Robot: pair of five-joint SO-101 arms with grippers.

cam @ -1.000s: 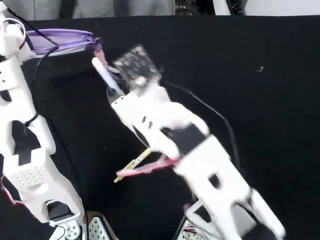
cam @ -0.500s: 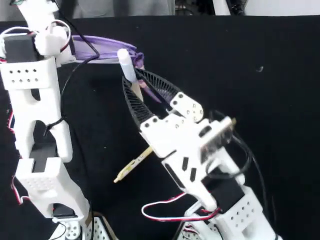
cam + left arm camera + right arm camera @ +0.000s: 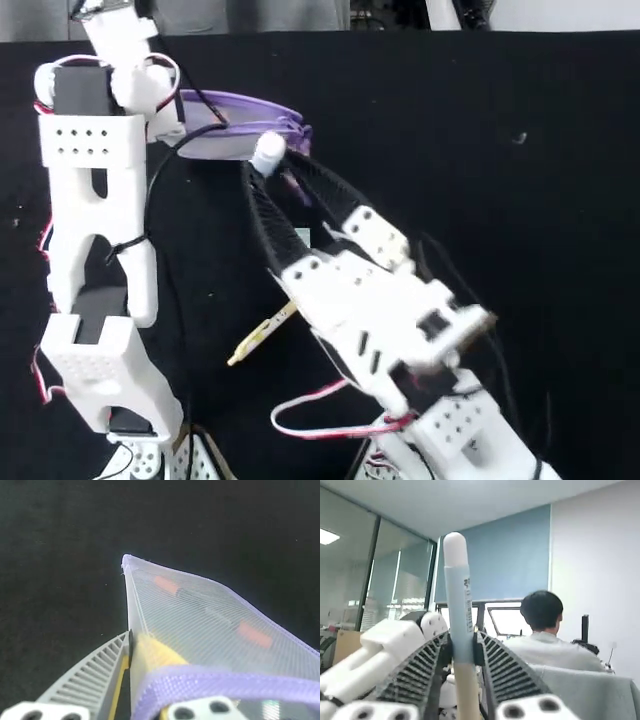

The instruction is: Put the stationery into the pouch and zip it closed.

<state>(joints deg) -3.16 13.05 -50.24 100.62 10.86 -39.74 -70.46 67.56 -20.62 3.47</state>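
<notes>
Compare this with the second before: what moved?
The left hand carried the purple pouch sideways toward the right hand, which swung the white-capped pen round until its cap came by the pouch's edge. Both grips held; the yellow pencil did not move.

Purple-trimmed clear mesh pouch (image 3: 210, 625); white-capped pale-blue pen (image 3: 457, 595); yellow pencil (image 3: 262, 333).

The table (image 3: 520, 90) is black and flat. One thin yellow pen (image 3: 262, 334) lies on it, near the front and a bit to the left, at a slant. A tiny pale speck (image 3: 518, 138) sits far off to the right. The left arm's base (image 3: 140, 458) and the right arm's base (image 3: 385, 465) stand at the front edge.
</notes>
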